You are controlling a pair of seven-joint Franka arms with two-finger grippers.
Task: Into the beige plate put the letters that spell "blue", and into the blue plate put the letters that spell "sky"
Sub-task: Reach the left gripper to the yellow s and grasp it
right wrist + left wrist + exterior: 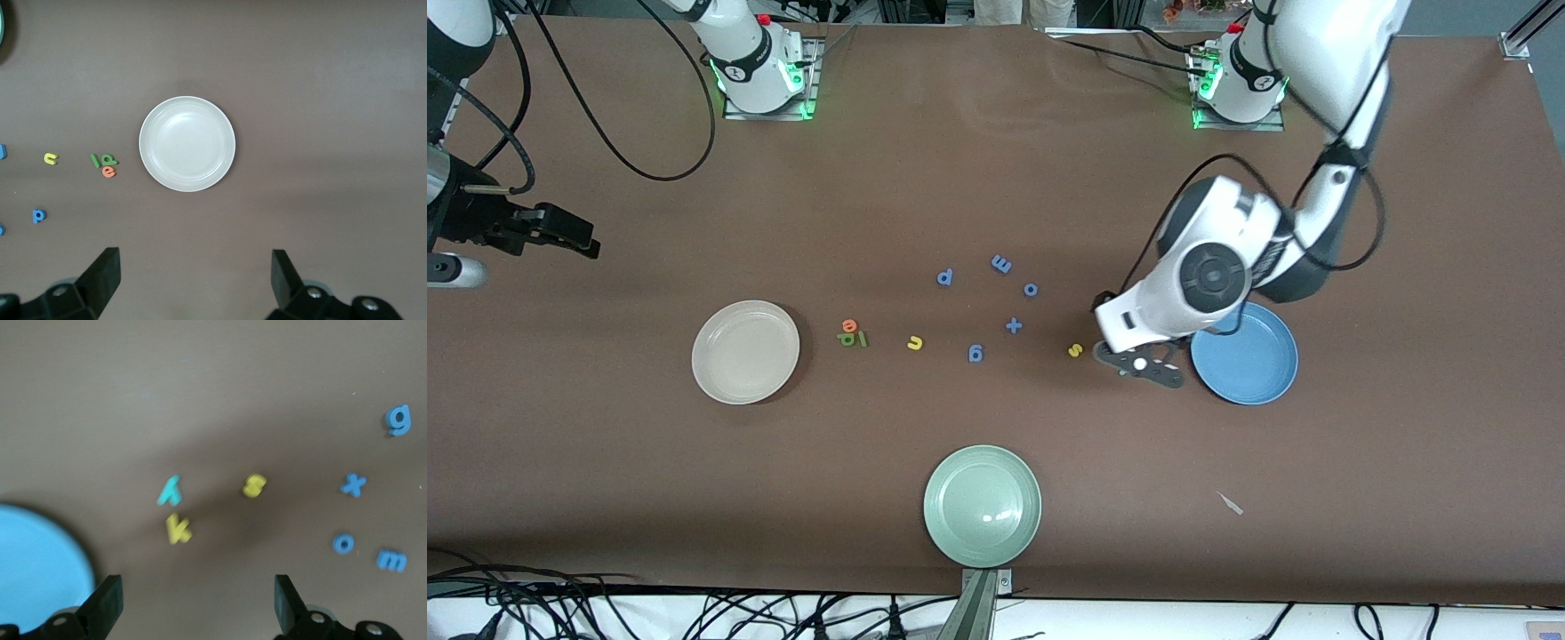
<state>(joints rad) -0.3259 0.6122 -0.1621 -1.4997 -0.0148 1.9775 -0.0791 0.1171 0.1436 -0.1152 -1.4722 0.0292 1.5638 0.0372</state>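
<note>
Yellow s (254, 485), yellow k (178, 529), teal y (170, 491) on table under left gripper (197, 603), between wide jaws, beside blue plate (1249, 356). Right gripper (195, 280) waits over table, jaws wide.

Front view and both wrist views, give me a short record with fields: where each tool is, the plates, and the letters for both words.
left tool: open, well above the table beside the blue plate, by the s, k and y
right tool: open, waiting at the right arm's end of the table
beige plate: empty
blue plate: empty
b, l, e: clustered on the table beside the beige plate
u: on the table
</note>
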